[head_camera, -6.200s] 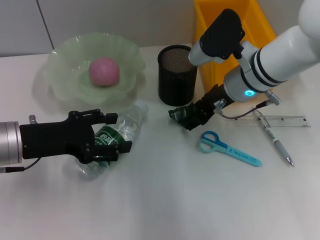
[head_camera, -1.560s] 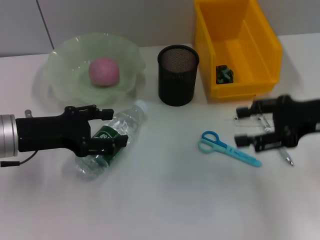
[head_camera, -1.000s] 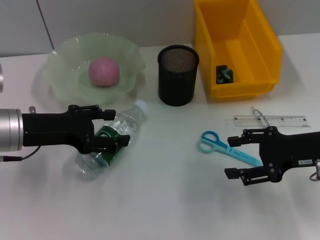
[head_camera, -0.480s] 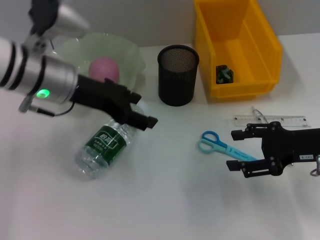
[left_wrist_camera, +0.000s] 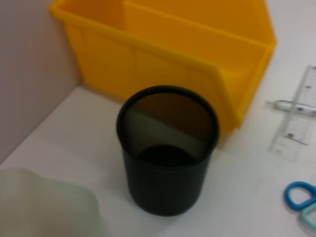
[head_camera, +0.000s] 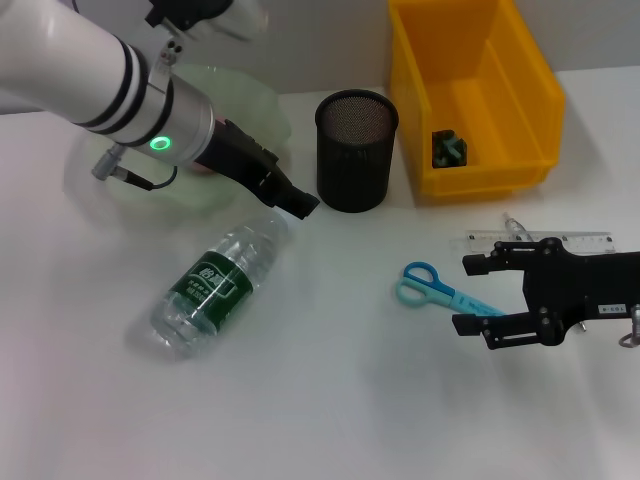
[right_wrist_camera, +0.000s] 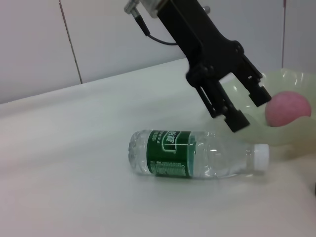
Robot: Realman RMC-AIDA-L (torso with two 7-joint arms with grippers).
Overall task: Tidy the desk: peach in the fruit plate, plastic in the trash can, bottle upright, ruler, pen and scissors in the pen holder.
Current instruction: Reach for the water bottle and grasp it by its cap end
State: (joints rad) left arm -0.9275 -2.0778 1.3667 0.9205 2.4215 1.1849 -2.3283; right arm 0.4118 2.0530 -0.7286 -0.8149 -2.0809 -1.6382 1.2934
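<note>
Left gripper (head_camera: 290, 198) raised, angled downward, fingers (right_wrist_camera: 247, 106) parted, right gripper (head_camera: 478, 295) also raised, level, fingers spread

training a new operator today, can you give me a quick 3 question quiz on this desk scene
1. True or false: the water bottle stands upright.
2. Which holds the crumpled green plastic?
A. black mesh pen holder
B. yellow bin
C. green fruit plate
3. Fill in: the blue scissors lie on the desk just off the open ____ gripper.

Key:
1. False. It lies on its side, cap toward the left gripper, which is open above it.
2. B
3. right
</note>
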